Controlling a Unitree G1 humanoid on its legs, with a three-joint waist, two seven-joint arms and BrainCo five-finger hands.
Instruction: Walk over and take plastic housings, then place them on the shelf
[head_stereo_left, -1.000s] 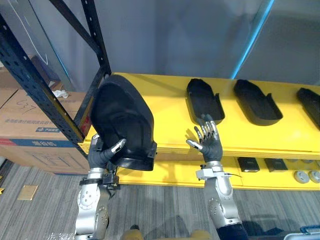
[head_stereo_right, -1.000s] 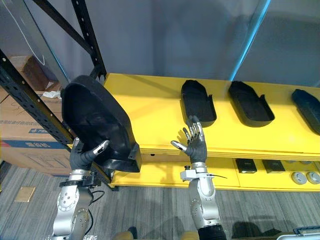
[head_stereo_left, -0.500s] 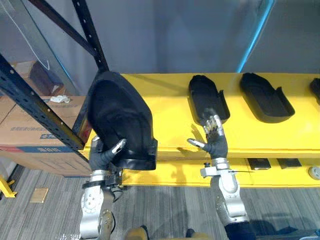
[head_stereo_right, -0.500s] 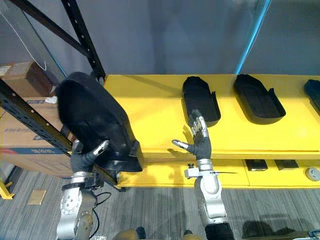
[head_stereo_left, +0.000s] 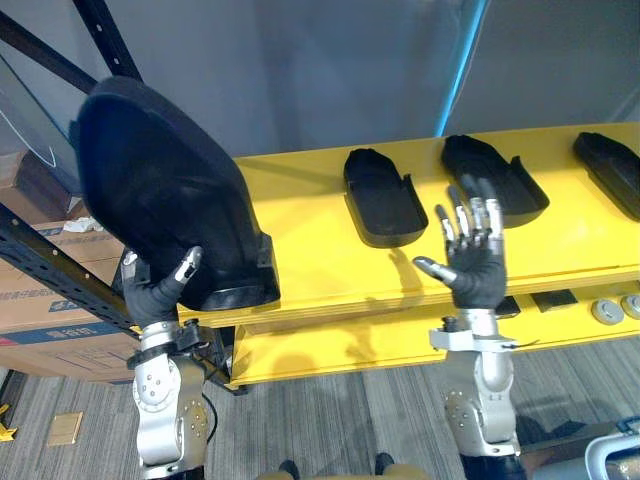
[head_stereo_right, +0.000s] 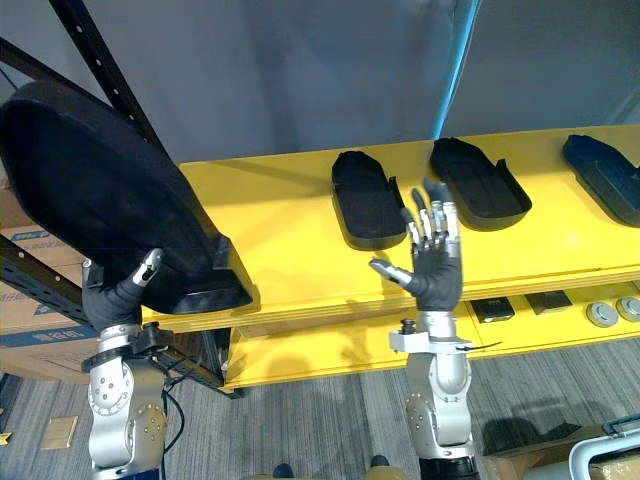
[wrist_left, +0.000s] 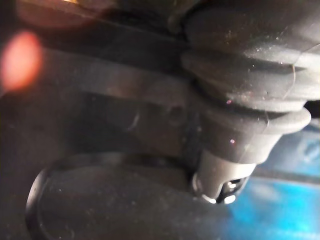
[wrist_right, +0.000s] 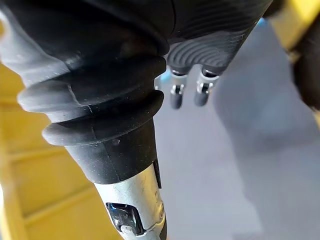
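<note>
While left hand (head_stereo_left: 150, 295) clamps the big black housing (head_stereo_left: 160, 190), right hand (head_stereo_left: 478, 270) hovers by the yellow shelf (head_stereo_left: 310, 240). Its fingers are spread wide.

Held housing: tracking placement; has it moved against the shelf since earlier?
Yes. The housing rose: its base, earlier below the front edge of the yellow shelf, is now level with it.

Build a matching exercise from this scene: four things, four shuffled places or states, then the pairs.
Things
1. nearest black housing
2. right hand
3. leftmost far housing
4. cardboard box

Places or states
A. open, fingers straight, empty
B. lying on the yellow shelf
C. low down, left of the shelf
D. gripped by the left hand, held up on end

Pairs: 1-D, 2-A, 3-B, 4-C
</note>
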